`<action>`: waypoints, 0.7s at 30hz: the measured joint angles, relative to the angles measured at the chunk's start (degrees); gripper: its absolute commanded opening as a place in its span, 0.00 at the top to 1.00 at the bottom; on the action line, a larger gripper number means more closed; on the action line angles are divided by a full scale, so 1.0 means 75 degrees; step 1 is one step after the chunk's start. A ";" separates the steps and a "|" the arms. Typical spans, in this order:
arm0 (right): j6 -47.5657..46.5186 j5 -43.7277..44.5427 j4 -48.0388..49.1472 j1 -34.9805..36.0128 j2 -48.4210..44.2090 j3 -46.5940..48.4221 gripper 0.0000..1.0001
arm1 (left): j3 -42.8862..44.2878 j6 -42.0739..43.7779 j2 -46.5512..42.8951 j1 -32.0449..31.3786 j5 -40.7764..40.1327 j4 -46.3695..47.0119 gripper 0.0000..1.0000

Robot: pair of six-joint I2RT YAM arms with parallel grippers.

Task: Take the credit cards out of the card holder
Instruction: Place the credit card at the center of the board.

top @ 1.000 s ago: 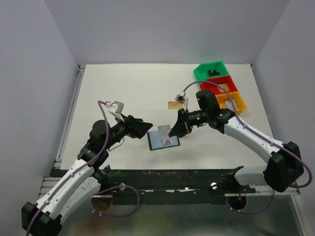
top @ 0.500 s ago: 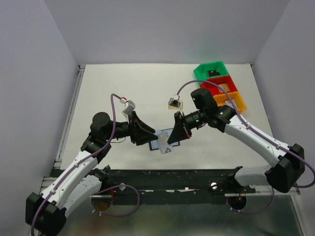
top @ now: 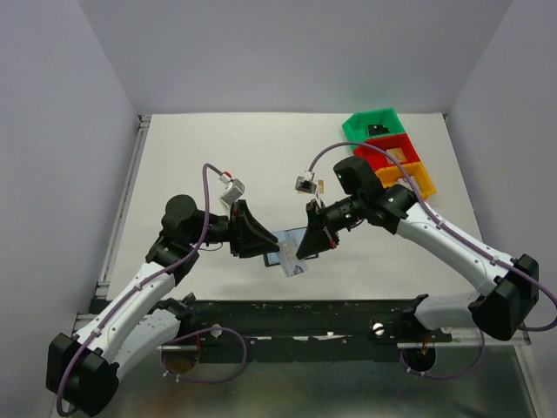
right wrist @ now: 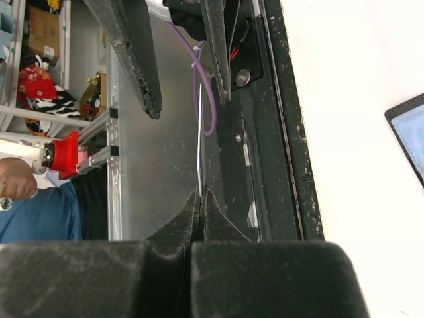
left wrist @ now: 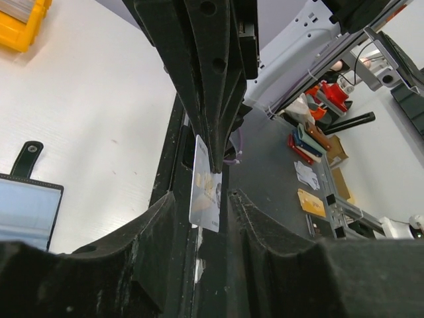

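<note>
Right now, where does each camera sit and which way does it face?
Top external: above and behind the robot, looking down on the white table; both arms, left claw and right claw show.
Left wrist: on the left arm, facing right; own fingers flank a thin silver-grey credit card.
Right wrist: on the right arm, facing the near rail; own fingers pinch that card.
Shared: both wrist views show the card and the flat black card holder.
</note>
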 measured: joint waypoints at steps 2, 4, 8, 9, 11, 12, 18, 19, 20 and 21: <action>-0.0035 0.0026 -0.0050 0.0012 0.0023 0.0044 1.00 | 0.0000 0.0000 0.0035 0.0000 0.0047 0.0003 0.56; -0.0058 0.0055 -0.0070 0.0020 0.0032 0.0099 1.00 | 0.0000 0.0000 0.0064 0.0000 0.0093 0.0006 0.56; -0.0114 0.0082 -0.0143 0.0087 0.0038 0.0216 1.00 | 0.0000 0.0000 0.0119 0.0000 0.0163 0.0009 0.60; -0.0122 0.0087 -0.0152 0.0105 0.0038 0.0242 1.00 | 0.0000 -0.0003 0.0134 0.0000 0.0178 0.0009 0.61; -0.0163 0.0093 -0.0184 0.0140 0.0038 0.0300 1.00 | 0.0000 -0.0006 0.0166 0.0000 0.0210 0.0023 0.65; -0.0169 0.0099 -0.0198 0.0152 0.0044 0.0323 1.00 | 0.0000 -0.0006 0.0184 0.0000 0.0224 0.0052 0.68; -0.0204 0.0149 -0.0329 0.0210 0.0108 0.0443 1.00 | 0.0000 -0.0064 0.0236 -0.0003 0.0356 0.0239 0.92; -0.0224 0.0154 -0.0344 0.0210 0.0125 0.0463 1.00 | 0.0000 -0.0087 0.0242 -0.0003 0.0376 0.0268 0.98; -0.0233 0.0172 -0.0364 0.0213 0.0140 0.0472 1.00 | 0.0000 -0.0102 0.0248 -0.0003 0.0402 0.0294 1.00; -0.0239 0.0201 -0.0382 0.0213 0.0149 0.0478 1.00 | 0.0000 -0.0131 0.0254 -0.0006 0.0423 0.0318 1.00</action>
